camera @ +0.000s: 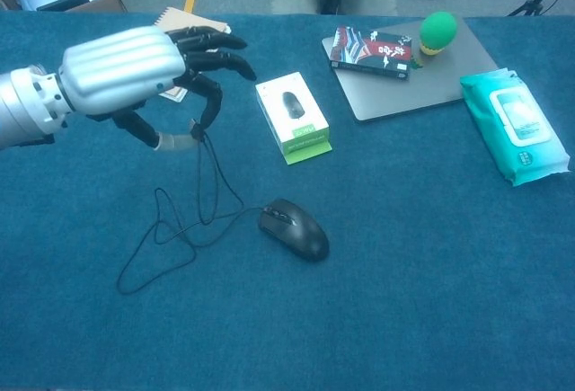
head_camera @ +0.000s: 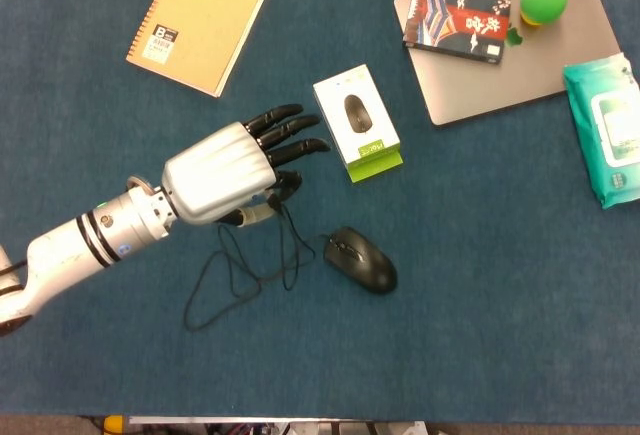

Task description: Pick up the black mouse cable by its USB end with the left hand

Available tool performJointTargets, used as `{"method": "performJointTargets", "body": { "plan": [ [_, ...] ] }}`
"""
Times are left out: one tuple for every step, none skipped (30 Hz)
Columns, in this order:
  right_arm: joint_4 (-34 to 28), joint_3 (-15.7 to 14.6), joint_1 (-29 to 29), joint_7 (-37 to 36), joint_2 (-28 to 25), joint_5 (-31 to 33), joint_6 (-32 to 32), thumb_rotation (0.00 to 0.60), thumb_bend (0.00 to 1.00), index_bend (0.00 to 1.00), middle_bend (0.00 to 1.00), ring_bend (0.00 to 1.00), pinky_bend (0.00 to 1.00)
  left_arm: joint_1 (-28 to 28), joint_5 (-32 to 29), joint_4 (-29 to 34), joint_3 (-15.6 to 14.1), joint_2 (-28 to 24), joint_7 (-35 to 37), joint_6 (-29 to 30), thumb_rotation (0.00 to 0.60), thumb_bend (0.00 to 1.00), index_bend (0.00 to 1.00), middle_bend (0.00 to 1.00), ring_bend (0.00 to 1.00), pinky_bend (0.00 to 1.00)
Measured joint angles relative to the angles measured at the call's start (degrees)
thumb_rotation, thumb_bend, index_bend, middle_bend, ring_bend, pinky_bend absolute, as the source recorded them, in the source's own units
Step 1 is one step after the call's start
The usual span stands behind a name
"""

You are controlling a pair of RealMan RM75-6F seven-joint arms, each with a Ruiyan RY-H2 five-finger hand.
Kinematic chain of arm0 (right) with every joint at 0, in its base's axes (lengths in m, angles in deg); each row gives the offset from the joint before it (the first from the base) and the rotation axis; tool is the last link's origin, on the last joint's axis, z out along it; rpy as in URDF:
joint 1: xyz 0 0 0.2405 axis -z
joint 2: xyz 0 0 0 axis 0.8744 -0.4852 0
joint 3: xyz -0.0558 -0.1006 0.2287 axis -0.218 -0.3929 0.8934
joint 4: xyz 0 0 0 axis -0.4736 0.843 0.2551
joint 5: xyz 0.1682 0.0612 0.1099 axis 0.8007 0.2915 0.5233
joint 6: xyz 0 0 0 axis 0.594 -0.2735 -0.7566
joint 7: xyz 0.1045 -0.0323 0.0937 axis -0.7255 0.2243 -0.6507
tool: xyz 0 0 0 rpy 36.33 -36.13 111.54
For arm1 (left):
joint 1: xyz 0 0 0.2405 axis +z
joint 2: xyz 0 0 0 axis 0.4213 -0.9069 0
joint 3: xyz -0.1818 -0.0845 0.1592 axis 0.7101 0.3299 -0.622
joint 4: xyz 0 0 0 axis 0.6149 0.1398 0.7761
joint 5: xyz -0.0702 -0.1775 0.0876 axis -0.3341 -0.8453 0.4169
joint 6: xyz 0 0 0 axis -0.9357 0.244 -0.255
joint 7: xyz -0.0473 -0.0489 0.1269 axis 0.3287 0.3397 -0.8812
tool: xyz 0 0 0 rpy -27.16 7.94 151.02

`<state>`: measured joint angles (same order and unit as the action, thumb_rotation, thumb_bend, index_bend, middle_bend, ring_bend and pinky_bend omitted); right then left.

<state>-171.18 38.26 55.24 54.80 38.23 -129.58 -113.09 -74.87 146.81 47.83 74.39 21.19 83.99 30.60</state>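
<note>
My left hand (head_camera: pixel 225 170) (camera: pixel 135 67) hangs above the blue table, left of centre, and pinches the silver USB end (camera: pixel 177 142) (head_camera: pixel 254 217) of the black mouse cable between thumb and a finger. The other fingers are spread toward the right. The cable (camera: pixel 208 193) (head_camera: pixel 285 250) hangs down from the hand in a loop, and the rest lies coiled on the table (camera: pixel 153 252). It runs to the black mouse (camera: pixel 295 229) (head_camera: pixel 361 259), which lies flat at the centre. My right hand shows in neither view.
A white and green mouse box (head_camera: pixel 357 123) lies just right of the hand. A tan notebook (head_camera: pixel 199 20) is at the back left. At the back right a closed laptop (head_camera: pixel 520 55) carries a book (head_camera: pixel 458 20) and a green ball (head_camera: pixel 543 0); a wipes pack (head_camera: pixel 610 130) lies at the right edge.
</note>
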Motion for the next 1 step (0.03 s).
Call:
{"method": "performJointTargets", "body": {
  "plan": [
    [0.28, 0.00, -0.02, -0.27, 0.06, -0.01, 0.05, 0.600, 0.38, 0.55, 0.47, 0.37, 0.50, -0.02, -0.18, 0.70, 0.30, -0.31, -0.26, -0.36, 0.600, 0.28, 0.62, 0.17, 0.03, 0.07]
  ]
}}
